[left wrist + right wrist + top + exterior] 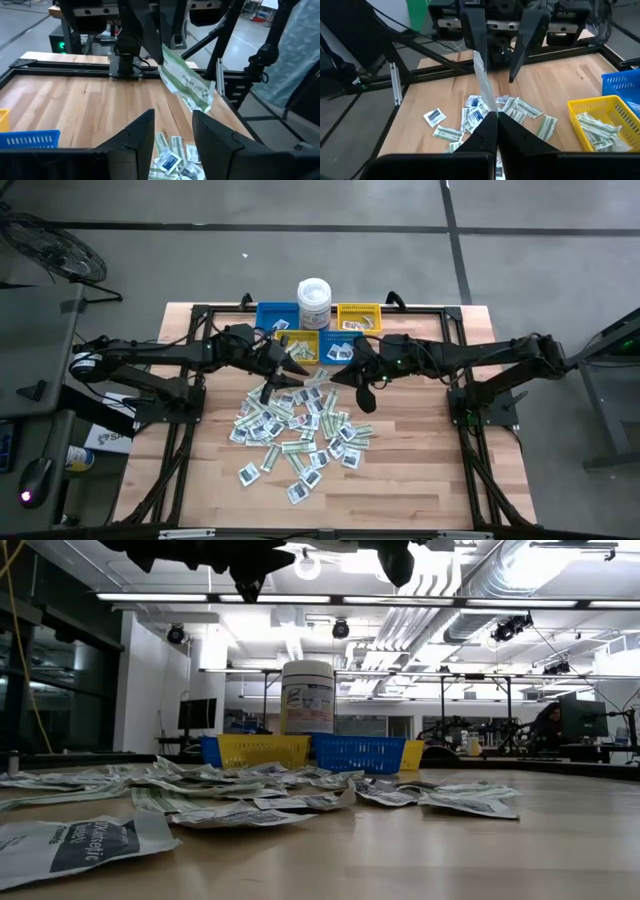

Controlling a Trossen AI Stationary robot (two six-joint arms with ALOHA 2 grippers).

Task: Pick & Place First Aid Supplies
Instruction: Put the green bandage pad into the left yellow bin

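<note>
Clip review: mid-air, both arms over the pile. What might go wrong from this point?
1. The right gripper pinches the long green-and-white paper strip packet by one end only. It might slip and fall back into the scattered pile of paper packets.
2. The left gripper stands open, facing that packet. The floppy strip may bend away, so the fingers could close on nothing.
3. The two grippers point at each other, close together, and further approach may make them collide.
</note>
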